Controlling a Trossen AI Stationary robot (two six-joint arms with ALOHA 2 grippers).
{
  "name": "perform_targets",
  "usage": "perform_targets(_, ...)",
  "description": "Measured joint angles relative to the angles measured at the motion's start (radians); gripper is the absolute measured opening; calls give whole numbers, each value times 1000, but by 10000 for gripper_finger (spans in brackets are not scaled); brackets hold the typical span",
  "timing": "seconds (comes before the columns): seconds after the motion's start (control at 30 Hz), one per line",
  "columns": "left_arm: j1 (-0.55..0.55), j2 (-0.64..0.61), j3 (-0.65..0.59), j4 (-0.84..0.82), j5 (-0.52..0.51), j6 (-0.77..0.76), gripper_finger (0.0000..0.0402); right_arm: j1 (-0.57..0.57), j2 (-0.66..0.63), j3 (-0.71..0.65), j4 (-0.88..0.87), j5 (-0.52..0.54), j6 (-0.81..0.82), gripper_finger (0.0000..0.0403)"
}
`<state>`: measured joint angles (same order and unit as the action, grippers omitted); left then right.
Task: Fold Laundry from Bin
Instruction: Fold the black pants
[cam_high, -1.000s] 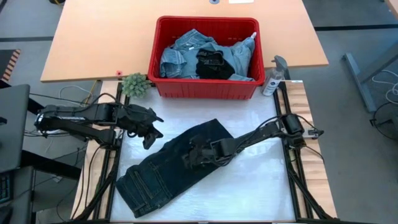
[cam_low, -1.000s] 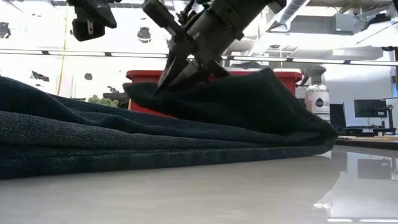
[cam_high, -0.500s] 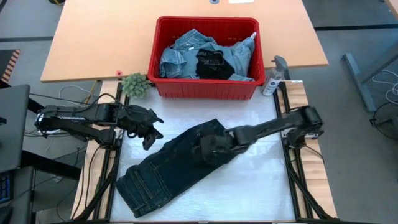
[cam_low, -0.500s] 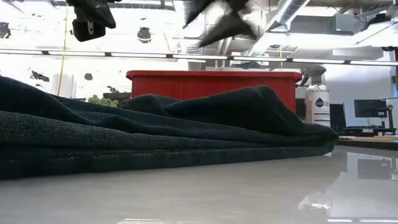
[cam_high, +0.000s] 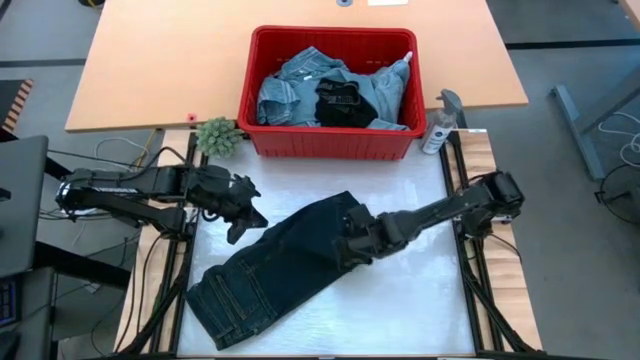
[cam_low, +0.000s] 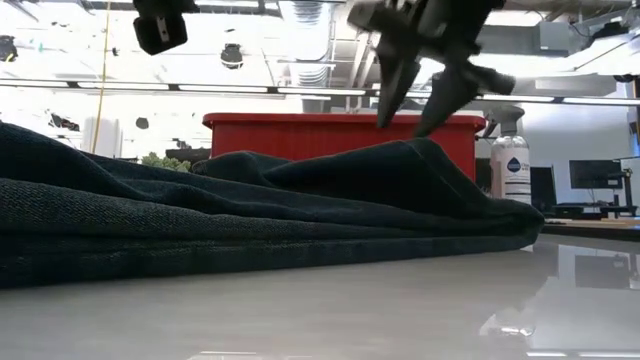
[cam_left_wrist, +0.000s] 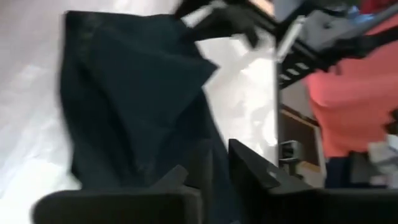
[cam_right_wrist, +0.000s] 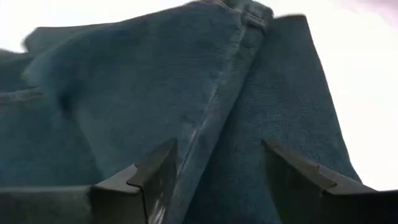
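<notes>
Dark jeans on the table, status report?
Right gripper open above dark jeans. Left gripper beside them, empty. Bin holds more laundry.

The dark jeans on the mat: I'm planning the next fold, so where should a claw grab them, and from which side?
Probably the folded upper end of the dark jeans, near the bin. It humps off the mat, giving an edge to pinch. Come from above with the open right claw, which hovers there; the left claw waits off the jeans' left side.
</notes>
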<state>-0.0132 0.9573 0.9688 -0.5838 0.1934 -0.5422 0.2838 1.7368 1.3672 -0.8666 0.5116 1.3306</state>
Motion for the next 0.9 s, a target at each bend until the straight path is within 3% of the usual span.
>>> perform_targets(0.2,0,0,0,113,103,-35,123,-80,-7,-87,190,-146,-105,284)
perform_targets(0.37,-1,0,0,183,128,-102,184,-105,-13,-126,218,-188,-140,296)
perform_targets(0.67,-1,0,0,177,81,-127,208,-148,-10,-276,501,-216,-204,294)
perform_targets(0.8,-1,0,0,177,40,-129,208,-164,-11,-289,551,-224,-230,258)
perform_targets(0.9,0,0,0,175,13,-136,208,-175,-11,-290,554,-246,-236,187)
